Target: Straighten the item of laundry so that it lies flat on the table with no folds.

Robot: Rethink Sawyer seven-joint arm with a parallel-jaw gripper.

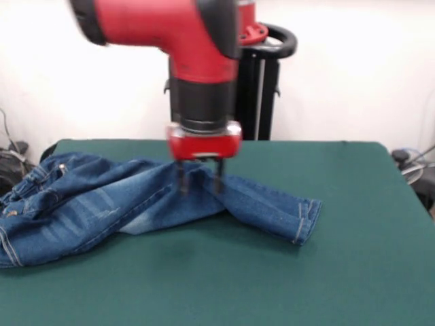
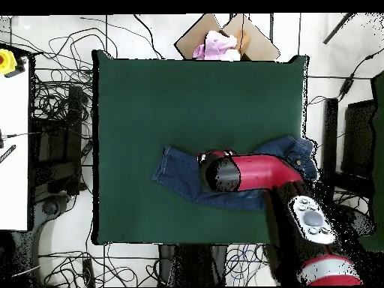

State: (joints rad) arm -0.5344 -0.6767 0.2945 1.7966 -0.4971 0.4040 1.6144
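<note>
The blue denim jeans (image 1: 102, 204) lie rumpled on the green table (image 1: 306, 285). Their waistband is at the left edge and one leg runs right to a hem well right of the middle. My gripper (image 1: 200, 187) points straight down. Its two fingers (image 1: 182, 182) stand apart, with the tips in the air above the leg. In the overhead view the jeans (image 2: 180, 178) lie across the table's (image 2: 187, 97) lower half. The red arm (image 2: 247, 172) covers their middle and hides the gripper.
The jeans' waistband (image 2: 300, 150) reaches the table's right edge in the overhead view. A cardboard box with pink cloth (image 2: 219, 43) sits past the table's top edge. Cables lie on the floor around the table. The robot's black pedestal (image 1: 262, 88) stands behind the table.
</note>
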